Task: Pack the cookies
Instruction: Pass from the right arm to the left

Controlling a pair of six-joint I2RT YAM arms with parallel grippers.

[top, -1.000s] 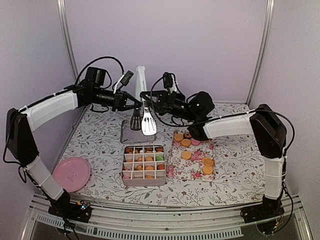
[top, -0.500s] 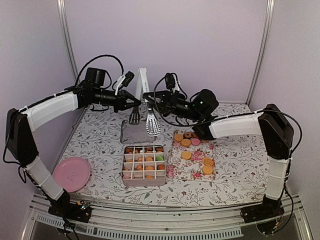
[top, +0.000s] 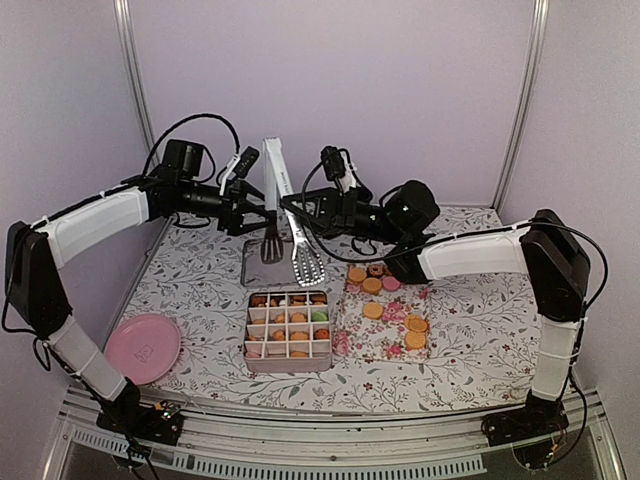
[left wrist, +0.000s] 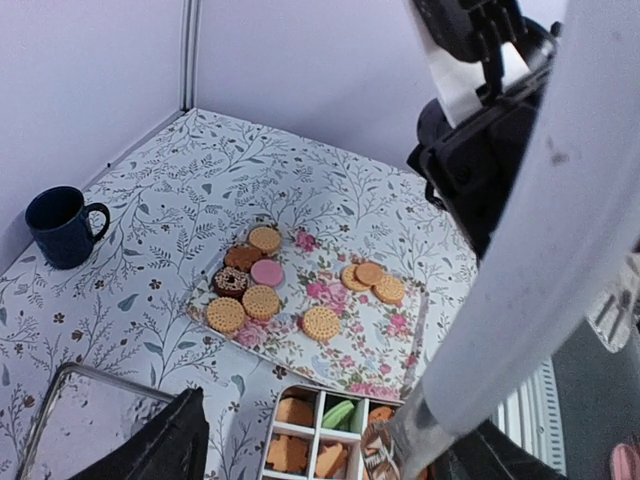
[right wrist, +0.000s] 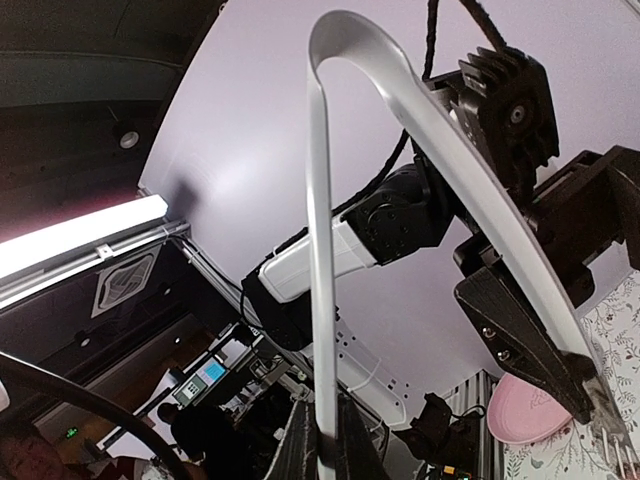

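Right hand (right wrist: 321, 448) is clamped on one arm of the white tongs (top: 278, 178), held in the air above the worktop (top: 470, 335). Left hand (top: 258, 216) has its fingers wide apart, with a tongs arm passing between them close to one finger. Cookies (top: 372, 286) lie on the floral tray (top: 385, 338). More sit in the divided box (top: 288, 362) just left of it.

My left gripper (top: 258, 214) was pinched shut on the tongs (top: 277, 175). Now its jaws have spread apart and let go. My left arm (top: 95, 222) has pulled back a little to the left. My right gripper (top: 293, 206) has tipped the tongs, so their top now leans left and the slotted end (top: 308, 263) has swung out to the right.
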